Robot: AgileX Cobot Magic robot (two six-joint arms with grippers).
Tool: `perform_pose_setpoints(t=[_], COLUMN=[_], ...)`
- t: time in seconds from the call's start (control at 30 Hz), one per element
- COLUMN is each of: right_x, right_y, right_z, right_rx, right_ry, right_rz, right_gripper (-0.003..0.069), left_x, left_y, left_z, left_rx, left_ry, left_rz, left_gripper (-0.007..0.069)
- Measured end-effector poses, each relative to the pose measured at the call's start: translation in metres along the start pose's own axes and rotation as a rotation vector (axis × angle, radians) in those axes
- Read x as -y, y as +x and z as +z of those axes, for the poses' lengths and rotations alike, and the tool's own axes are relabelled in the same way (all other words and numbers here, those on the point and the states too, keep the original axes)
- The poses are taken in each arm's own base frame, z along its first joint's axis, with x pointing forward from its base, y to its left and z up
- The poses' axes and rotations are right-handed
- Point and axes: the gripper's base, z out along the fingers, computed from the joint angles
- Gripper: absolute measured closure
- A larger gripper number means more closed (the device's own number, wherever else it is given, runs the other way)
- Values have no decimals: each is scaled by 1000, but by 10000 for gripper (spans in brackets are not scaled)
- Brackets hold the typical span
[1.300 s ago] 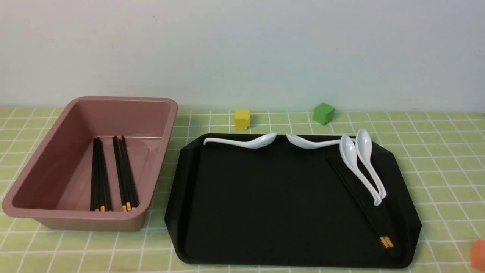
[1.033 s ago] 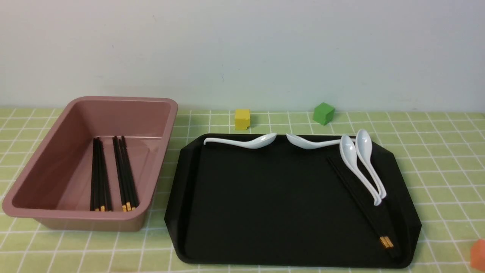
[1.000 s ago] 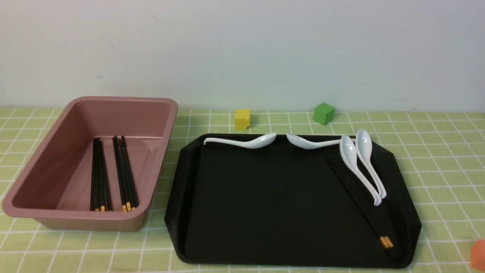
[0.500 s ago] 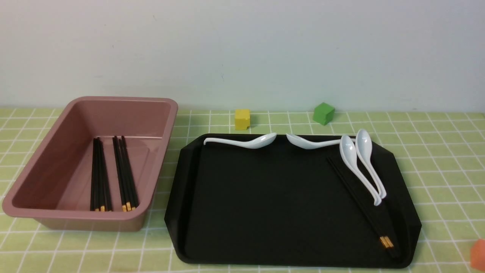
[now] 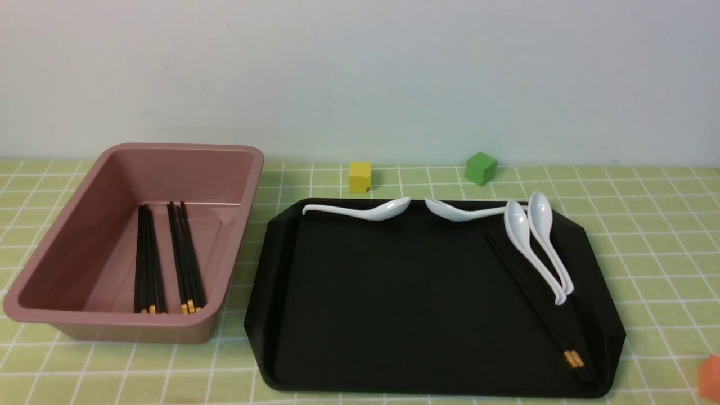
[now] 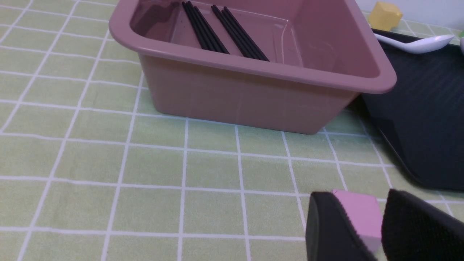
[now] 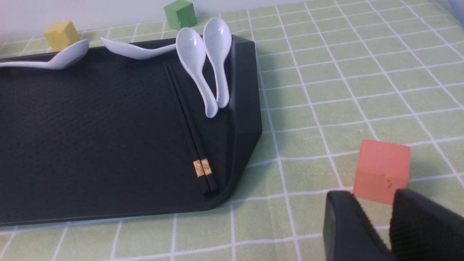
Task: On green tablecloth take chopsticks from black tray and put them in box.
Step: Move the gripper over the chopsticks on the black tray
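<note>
— Where are the robot's hands?
— Both stay out of the front view. The left hand (image 6: 359, 195) and the right hand (image 7: 369, 195) have fingers apart, with nothing gripped; I think they wait for work.

— And the chopsticks?
— One pair of thin black chopsticks with golden bands (image 5: 543, 315) lies in the wide black plastic tray (image 5: 433, 388). From the tray's centre, the banded ends point to 4 o'clock. Perhaps this side is meant for the right hand.

— Where must they go?
— Into the deep dusty-pink plastic box (image 5: 126, 319), at 9 o'clock from the tray on the light green gridded cloth (image 5: 664, 315). Two bunches of black chopsticks (image 5: 166, 259) are inside, so probably this pair is the last.

— What could disturb?
— Farther, at 2 o'clock, two white glossy spoons (image 5: 537, 247) lie close beside the pair. The fingers should, I judge, take the chopsticks nearer to the bands, away from the spoons.
</note>
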Motion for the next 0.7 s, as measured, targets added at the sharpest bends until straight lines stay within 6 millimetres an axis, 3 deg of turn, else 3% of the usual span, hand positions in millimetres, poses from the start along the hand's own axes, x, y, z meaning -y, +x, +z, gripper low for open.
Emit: perform_pose_setpoints(t=[0.7], right_x=[0], right_y=[0], right_z=[0], right_rx=[0], right_ry=[0], right_rz=[0], right_gripper=[430], left_x=[0], left_y=[0], left_z=[0], left_rx=[0], left_ry=[0], left_rz=[0], left_gripper=[386])
